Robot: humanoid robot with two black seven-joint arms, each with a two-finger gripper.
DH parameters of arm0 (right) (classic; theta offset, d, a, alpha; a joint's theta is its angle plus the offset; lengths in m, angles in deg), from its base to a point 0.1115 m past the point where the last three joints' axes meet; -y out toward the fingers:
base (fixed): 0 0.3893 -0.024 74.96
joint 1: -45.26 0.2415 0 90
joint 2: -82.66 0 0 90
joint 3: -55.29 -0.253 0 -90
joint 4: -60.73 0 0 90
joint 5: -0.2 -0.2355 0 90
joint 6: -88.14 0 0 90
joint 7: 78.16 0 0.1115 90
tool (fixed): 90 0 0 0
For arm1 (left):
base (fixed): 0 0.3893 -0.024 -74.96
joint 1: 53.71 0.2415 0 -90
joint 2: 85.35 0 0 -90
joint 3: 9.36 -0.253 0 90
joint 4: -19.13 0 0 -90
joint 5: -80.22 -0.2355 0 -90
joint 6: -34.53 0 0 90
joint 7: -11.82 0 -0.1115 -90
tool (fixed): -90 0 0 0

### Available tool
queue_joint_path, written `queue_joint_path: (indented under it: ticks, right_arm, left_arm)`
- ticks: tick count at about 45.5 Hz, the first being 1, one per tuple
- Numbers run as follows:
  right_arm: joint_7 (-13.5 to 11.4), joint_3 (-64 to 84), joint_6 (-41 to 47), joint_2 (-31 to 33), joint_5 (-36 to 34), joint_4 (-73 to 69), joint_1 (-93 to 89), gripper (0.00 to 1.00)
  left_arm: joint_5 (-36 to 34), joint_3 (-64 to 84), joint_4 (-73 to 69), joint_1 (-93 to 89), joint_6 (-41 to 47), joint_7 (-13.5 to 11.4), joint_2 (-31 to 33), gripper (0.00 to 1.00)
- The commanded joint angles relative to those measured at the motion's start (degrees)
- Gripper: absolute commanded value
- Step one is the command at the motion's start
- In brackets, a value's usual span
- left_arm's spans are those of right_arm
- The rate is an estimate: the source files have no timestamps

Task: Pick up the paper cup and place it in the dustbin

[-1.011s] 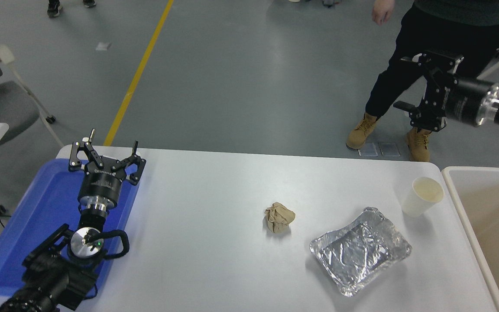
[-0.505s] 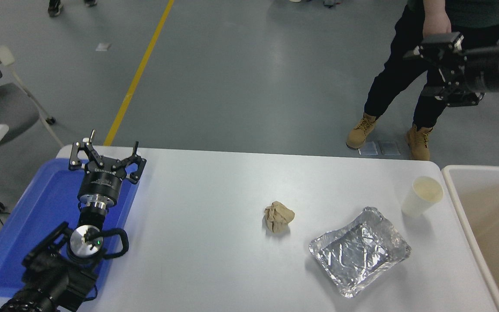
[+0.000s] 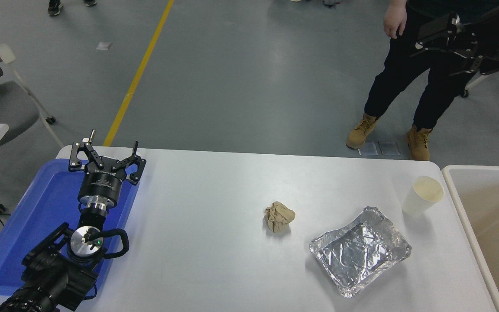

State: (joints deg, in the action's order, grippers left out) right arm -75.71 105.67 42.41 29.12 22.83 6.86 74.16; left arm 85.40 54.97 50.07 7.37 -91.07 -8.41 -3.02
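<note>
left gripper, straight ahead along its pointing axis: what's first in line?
Likely nothing on the table. The black left gripper, open above the flat blue tray, points past the white table's far edge toward grey floor; its height is unclear.

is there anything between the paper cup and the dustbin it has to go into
Nothing visible. The paper cup stands upright at the table's far right corner, right beside the dustbin, with only bare table between them. The foil tray and brown paper ball lie nearer the camera and to the left, off that path.
</note>
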Motion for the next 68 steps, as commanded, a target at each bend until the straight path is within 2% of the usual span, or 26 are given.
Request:
queue_joint_path:
  ticks: [1,11,28,57,68]
  right_arm:
    - [0.0,7.0,0.7,0.9,3.9,-14.7,9.1,1.00]
    - [-0.1,12.6,0.7,1.7,3.9,-30.5,17.2,1.00]
    - [0.0,21.7,0.7,2.0,5.8,-43.6,25.0,1.00]
    - [-0.6,23.4,0.7,2.2,6.3,-42.8,27.4,1.00]
    - [-0.5,22.4,0.7,2.6,11.0,-32.5,19.6,1.00]
  left_arm:
    - [0.0,0.0,0.0,0.0,0.1,0.0,-0.1,1.00]
    - [0.0,0.0,0.0,0.0,0.0,0.0,-0.1,1.00]
    - [0.0,0.0,0.0,0.1,0.1,0.0,-0.1,1.00]
    - [0.0,0.0,0.0,0.0,0.1,0.0,-0.1,1.00]
    - [0.0,0.0,0.0,0.0,0.1,0.0,-0.1,1.00]
